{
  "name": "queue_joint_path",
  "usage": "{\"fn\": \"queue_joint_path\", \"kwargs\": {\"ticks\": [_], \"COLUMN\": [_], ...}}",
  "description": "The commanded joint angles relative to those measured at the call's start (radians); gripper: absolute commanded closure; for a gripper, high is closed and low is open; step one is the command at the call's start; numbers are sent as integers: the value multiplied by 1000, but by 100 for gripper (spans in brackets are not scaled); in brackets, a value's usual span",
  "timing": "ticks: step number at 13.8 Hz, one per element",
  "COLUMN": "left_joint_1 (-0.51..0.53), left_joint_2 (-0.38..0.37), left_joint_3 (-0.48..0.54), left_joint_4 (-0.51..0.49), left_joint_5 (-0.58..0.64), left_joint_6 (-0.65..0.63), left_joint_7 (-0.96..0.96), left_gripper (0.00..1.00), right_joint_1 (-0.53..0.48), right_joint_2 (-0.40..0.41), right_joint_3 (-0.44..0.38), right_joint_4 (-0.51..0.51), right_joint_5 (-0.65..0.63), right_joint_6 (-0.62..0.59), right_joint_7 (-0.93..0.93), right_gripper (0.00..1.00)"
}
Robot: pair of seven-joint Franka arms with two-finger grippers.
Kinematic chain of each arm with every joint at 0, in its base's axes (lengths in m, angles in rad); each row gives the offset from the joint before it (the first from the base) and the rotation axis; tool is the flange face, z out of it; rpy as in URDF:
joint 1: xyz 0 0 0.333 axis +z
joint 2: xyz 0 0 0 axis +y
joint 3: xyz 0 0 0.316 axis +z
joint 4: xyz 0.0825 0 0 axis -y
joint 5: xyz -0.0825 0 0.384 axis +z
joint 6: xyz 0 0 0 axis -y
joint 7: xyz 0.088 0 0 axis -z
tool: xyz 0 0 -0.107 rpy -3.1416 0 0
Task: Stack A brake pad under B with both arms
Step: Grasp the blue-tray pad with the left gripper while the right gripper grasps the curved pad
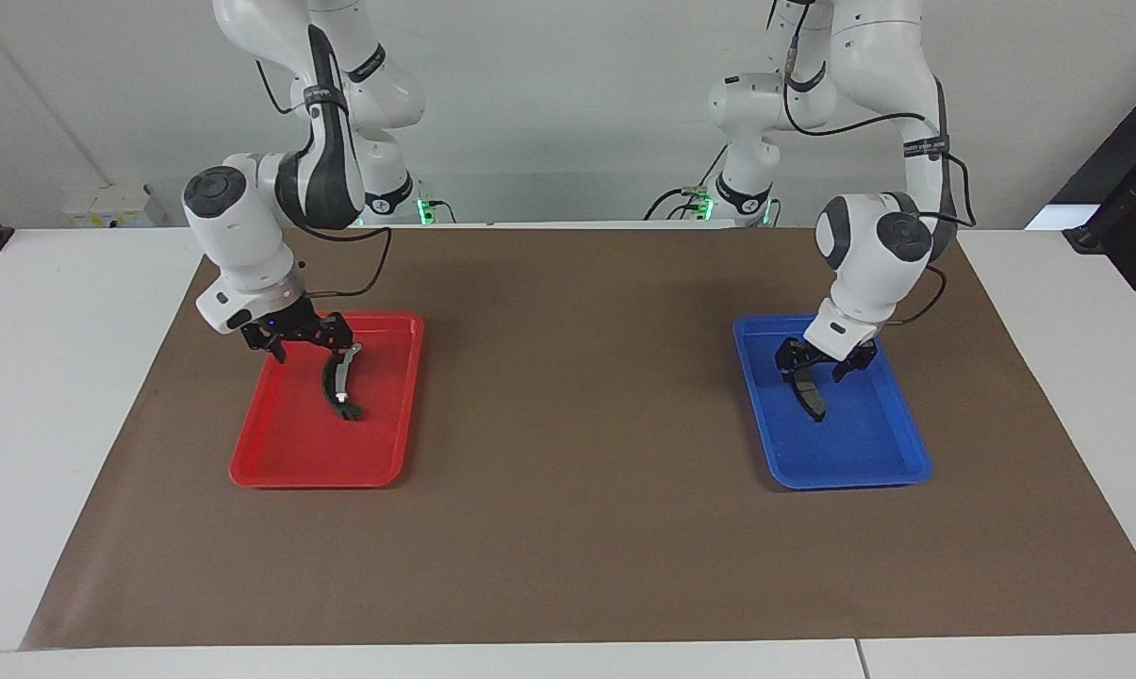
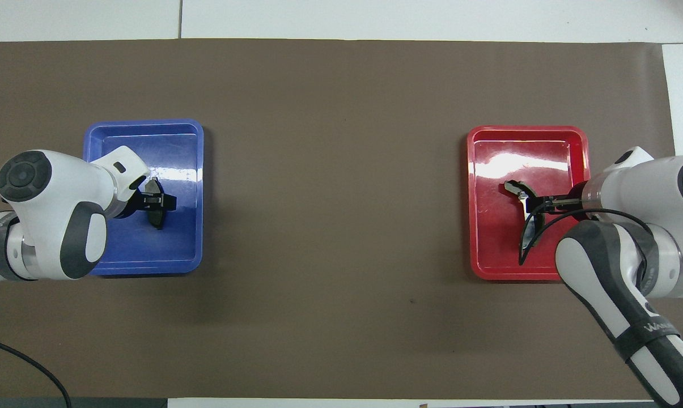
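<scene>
Two hands, each low over its own part w/ fingers spread either side: left hand point(image 1: 820, 366) on the small flat dark-grey pad point(image 1: 812, 400) in the blue tray point(image 1: 883, 451), right hand point(image 1: 308, 341) above the middle of the long black crescent shoe point(image 1: 336, 382) in the red tray point(image 1: 285, 443), both parts' long axes running toward/away from the robots, trays well apart on the bench.

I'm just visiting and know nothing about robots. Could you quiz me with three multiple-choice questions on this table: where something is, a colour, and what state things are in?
1. Where does the A brake pad lie?
A) in the blue tray
B) on the brown mat
C) in the red tray

2. What colour is the tray that holds B?
A) green
B) red
C) yellow

3. Are the two parts stacked?
A) yes, B on the pad
B) yes, pad on B
C) no, each in its own tray

Answers: 1 A, the left tool is down over the pad there; 2 B, the right tool is over that red tray; 3 C, the trays sit at separate ends of the table.
</scene>
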Motion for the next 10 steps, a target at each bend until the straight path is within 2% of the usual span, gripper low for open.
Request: {"fn": "queue_joint_path", "kwargs": {"ticks": [1,2,4,5,8,10], "left_joint_1": [-11,-11,-11,-11,-12,-12], "left_joint_2": [23,23,23,22,22,22], "left_joint_3": [5,5,6,5,5,5], "left_joint_4": [-13,-14,-14,-14,-8,16], "left_joint_5": [-9,-9,-9,-9,-9,-9], "left_joint_6": [47,47,33,30,4,-20], "left_joint_7": [-16,-16,-15,-12,-12,-13], "left_gripper": [7,7,25,38,86,89], "right_joint_1": [0,1,1,1,1,3], "right_joint_2": [-1,17,42,59,83,89], "right_joint_3": [1,1,1,1,1,1], "right_joint_4": [-63,-69,-74,-73,-73,-73], "right_joint_5": [17,17,18,24,27,27], "right_joint_6": [63,95,125,141,157,157], "right_joint_7": [-64,-79,-87,-87,-95,-95], "right_gripper": [0,0,0,0,1,5]}}
